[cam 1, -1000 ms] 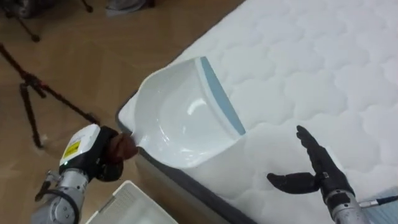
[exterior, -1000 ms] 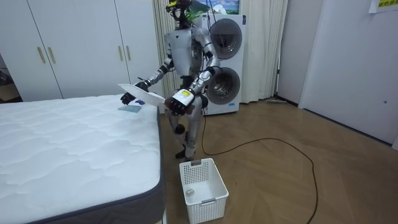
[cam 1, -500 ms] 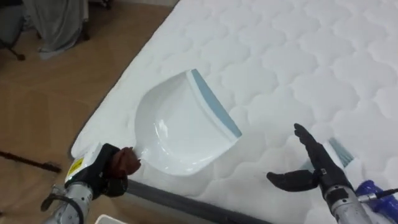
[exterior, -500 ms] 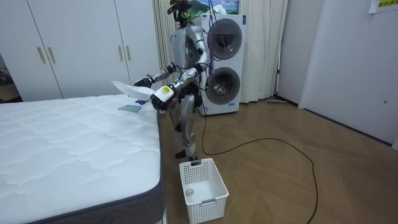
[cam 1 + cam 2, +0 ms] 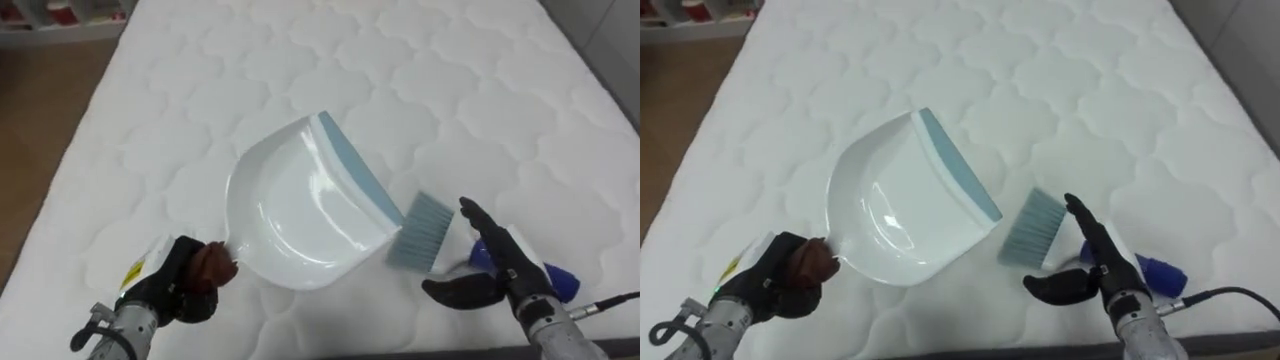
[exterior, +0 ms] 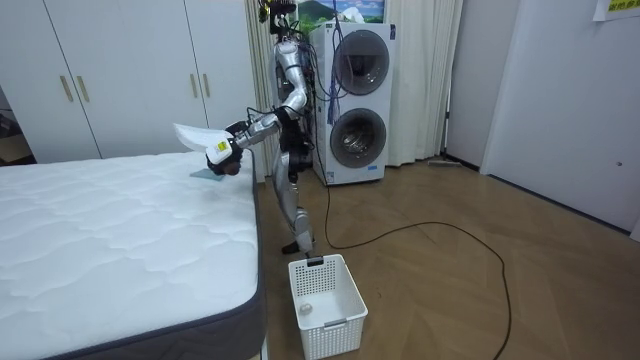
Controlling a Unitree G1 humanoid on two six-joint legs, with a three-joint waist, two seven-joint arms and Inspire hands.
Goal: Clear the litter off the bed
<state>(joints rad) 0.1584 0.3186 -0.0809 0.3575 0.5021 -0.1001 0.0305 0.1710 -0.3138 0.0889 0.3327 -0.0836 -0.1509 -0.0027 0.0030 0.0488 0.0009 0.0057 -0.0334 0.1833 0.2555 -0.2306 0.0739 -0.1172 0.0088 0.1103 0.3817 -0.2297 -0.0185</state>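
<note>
My left hand [image 5: 185, 290] is shut on the brown handle of a white dustpan [image 5: 300, 225] with a blue lip, held tilted just above the white quilted mattress [image 5: 400, 60]. A brush [image 5: 425, 232] with pale blue bristles and a white and blue handle lies on the mattress, right of the dustpan's lip. My right hand [image 5: 498, 262] is open over the brush's handle, fingers straight and thumb spread. Whether it touches the brush I cannot tell. In the room view I stand at the bed's far corner, leaning over it with the dustpan [image 6: 195, 136].
A white plastic basket [image 6: 325, 305] stands on the wooden floor near the bed's side. Stacked washing machines [image 6: 355, 100] and white wardrobes [image 6: 120, 75] line the wall behind. The mattress edge and floor [image 5: 40, 80] show at the upper left.
I have turned towards the bed, so the view moved from the bed's edge and floor onto the mattress. The brush came into sight under my right hand. The dustpan stays in my left hand.
</note>
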